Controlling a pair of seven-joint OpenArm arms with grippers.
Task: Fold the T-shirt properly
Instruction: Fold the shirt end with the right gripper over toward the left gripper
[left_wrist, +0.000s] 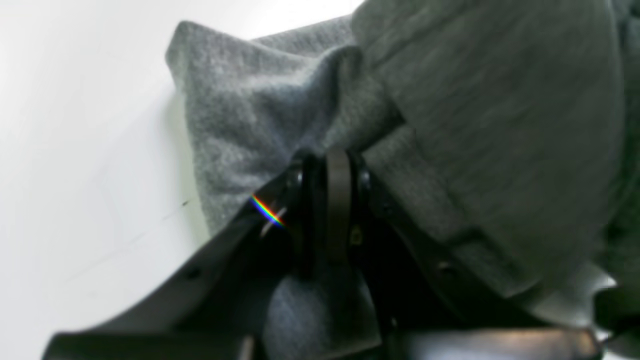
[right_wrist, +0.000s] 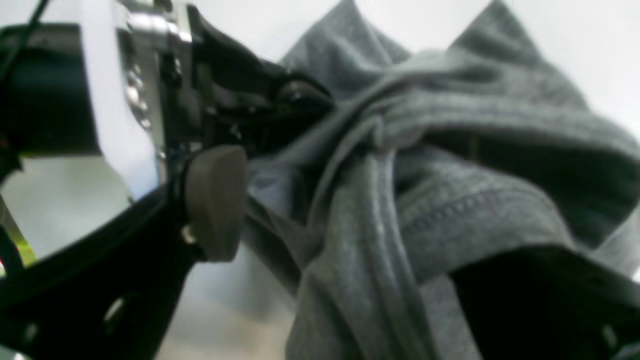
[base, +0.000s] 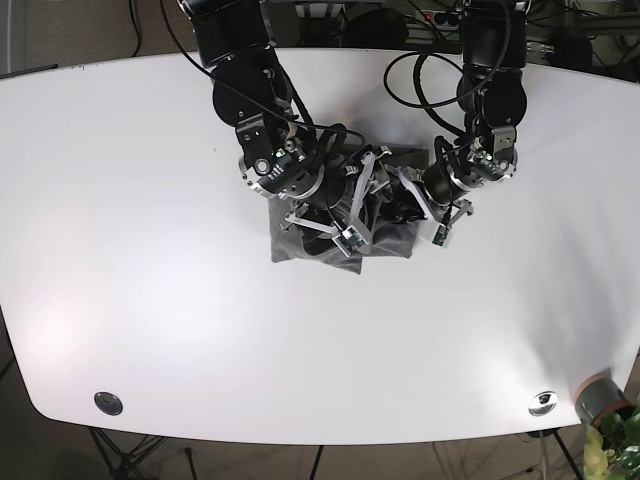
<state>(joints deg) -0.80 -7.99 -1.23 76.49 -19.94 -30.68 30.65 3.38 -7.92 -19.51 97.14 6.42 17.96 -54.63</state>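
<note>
Grey T-shirt bunched on one white table, left claw clamped on fabric and right claw opening.

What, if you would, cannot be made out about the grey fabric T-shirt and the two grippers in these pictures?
- Base view: both grippers cover most of the grey fabric T-shirt, hiding its fold state.
- Right wrist view: bunched cloth hides the right gripper jaw gap; blurred.
- Left wrist view: T-shirt cut off by the top and right edges.

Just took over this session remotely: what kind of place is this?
Probably a robotics lab: a bare white curved-edge table on tripod legs, black cables trailing behind both arms, and one crumpled grey T-shirt as the only workpiece.
</note>
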